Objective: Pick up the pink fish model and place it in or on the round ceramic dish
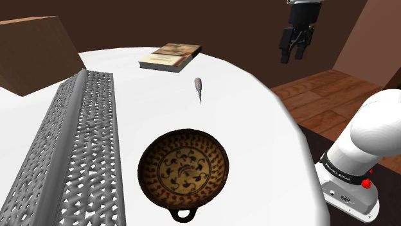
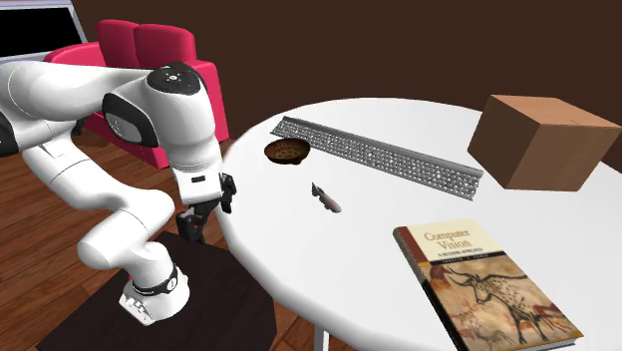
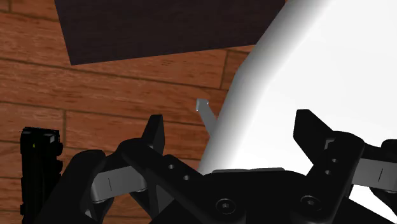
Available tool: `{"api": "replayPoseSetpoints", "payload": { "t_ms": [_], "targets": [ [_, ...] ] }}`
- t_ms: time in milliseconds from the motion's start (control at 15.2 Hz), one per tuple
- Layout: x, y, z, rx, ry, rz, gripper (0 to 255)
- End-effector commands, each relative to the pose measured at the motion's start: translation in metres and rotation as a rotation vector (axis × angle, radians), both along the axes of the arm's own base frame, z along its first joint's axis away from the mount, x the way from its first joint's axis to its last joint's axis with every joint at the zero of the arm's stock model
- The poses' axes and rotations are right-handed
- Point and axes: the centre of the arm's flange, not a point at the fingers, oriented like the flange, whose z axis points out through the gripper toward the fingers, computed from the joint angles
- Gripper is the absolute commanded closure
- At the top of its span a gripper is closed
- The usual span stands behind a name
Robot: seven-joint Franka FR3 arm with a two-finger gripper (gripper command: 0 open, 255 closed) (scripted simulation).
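Round white table [image 1: 270, 128] sits just beside my black gripper [image 1: 292, 56], which hangs off its edge over wood floor [image 3: 95, 95], fingers spread, nothing held. Brown patterned round dish [image 1: 183, 167] lies on it well apart from me. Small pinkish-grey fish model [image 1: 198, 88] is also on the tabletop, apart from dish & me.

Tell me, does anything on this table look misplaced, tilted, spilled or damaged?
Nothing stands out. The fish model lies on the white table, apart from the upright, empty dish. The book lies flat near the edge. The open gripper hangs off the table's side.
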Motion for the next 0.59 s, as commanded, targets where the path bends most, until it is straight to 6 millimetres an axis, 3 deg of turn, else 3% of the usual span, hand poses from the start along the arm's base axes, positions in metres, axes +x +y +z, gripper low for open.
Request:
{"api": "replayPoseSetpoints", "payload": {
  "t_ms": [0,528],
  "targets": [
    [0.000,0.000,0.000,0.000,0.000,0.000,0],
    [0.036,0.094,-0.011,-0.006,-0.026,-0.168,0]
  ]
}}
